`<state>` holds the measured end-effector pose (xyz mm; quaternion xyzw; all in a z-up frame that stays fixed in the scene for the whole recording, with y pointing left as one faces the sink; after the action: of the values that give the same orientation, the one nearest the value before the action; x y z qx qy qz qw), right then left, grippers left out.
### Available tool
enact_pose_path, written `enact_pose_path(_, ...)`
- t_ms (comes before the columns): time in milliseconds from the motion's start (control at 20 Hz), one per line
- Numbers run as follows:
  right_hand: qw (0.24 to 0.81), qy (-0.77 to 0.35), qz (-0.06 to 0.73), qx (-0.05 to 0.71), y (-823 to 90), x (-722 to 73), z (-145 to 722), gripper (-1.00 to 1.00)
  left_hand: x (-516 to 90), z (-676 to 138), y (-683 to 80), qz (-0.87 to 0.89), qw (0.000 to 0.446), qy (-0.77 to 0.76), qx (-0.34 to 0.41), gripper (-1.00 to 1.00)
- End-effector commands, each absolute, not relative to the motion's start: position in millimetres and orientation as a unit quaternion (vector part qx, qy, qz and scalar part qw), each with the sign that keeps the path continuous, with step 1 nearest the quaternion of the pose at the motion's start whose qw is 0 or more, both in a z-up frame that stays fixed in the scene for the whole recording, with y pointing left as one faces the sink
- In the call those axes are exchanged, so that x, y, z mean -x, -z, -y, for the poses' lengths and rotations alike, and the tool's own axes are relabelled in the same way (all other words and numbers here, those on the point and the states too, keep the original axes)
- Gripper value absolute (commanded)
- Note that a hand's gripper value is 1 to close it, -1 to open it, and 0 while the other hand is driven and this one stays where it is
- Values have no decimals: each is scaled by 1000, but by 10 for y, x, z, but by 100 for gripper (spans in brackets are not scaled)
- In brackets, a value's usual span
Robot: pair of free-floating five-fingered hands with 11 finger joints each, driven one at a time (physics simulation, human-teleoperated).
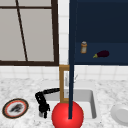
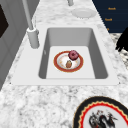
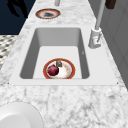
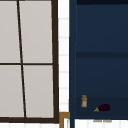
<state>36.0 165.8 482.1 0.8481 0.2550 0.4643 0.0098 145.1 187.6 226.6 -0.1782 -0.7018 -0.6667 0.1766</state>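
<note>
The left hand [image 1: 42, 102] hangs over the front left corner of the sink [image 1: 92, 100], fingers curled loosely downward and closed on nothing, not touching anything. In the left side view a hand [image 2: 123, 41] shows at the 3 o'clock edge, dark fingers drooping past the counter's front; in the right side view it [image 3: 17, 7] sits at 11 o'clock, fingers spread and hanging.

Nearest to it, at its 9 o'clock, a patterned plate [image 1: 15, 108] with a red and black rim lies on the marble counter [image 1: 22, 85]. Inside the sink basin rests a red-rimmed plate [image 2: 60, 67] carrying a dark red fruit [image 2: 73, 54] and a small brown piece [image 2: 68, 64] just beside it. The tap [image 2: 32, 37] stands at the basin's back edge.

At the hand's 3 o'clock, a big red ball [image 1: 67, 115] stands in front of the sink. A white bowl [image 1: 121, 113] sits on the counter well to the right. Up at 1 o'clock, the open dark blue cabinet [image 1: 100, 25] holds a small jar [image 1: 83, 47] and an eggplant [image 1: 102, 54], near each other but apart.
</note>
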Motion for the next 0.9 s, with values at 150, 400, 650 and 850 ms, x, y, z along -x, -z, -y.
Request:
enact_pose_path(150, -3, -379, -266, -886, -4678, -498, -1574, -100, -1451, -1876, -2266, 702, 177, 667, 178, 0)
enact_pose_path(400, 16, -343, -287, -894, -4366, -814, -1499, -100, -1451, -1876, -2266, 702, 177, 667, 178, 0)
enact_pose_path(650, 44, -275, -303, -911, -4294, -870, -1404, -100, -1451, -1876, -2266, 702, 177, 667, 178, 0)
enact_pose_path(850, 55, -220, -311, -923, -4239, -915, -1328, -100, -1451, -1876, -2266, 702, 177, 667, 178, 0)
